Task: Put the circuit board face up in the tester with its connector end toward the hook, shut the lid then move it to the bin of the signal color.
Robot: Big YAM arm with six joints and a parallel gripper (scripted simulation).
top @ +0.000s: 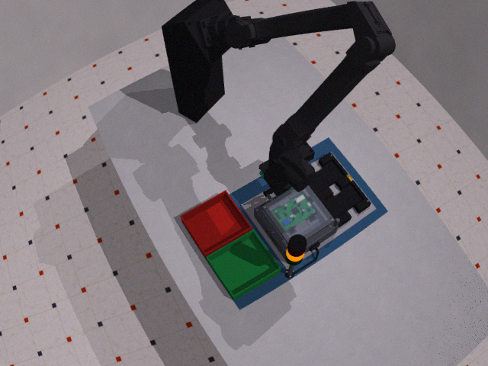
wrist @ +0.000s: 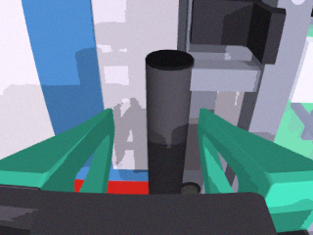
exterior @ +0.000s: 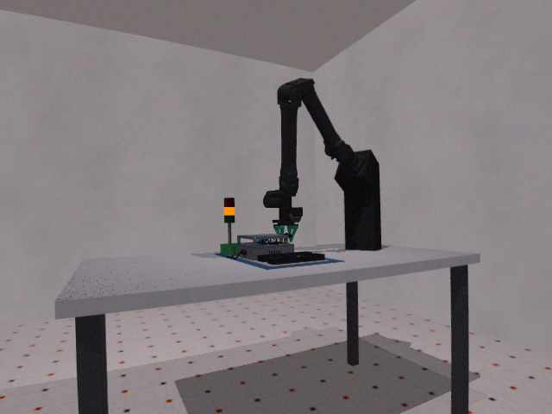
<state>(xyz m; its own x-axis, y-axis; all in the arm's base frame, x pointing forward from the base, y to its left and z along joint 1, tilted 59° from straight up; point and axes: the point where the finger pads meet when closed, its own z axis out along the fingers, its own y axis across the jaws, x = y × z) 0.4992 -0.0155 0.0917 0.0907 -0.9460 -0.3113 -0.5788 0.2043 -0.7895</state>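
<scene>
Jaws parted, gripping nothing; gripper (wrist: pixel 156 151) straddles the dark lid handle (wrist: pixel 168 117), green fingers clear of it on either side. Below and beside the jaws, circuit board (top: pixel 296 211) lies in the tester (top: pixel 263 224) under the shut clear lid. Signal tower (exterior: pixel 228 209) shows amber.
</scene>
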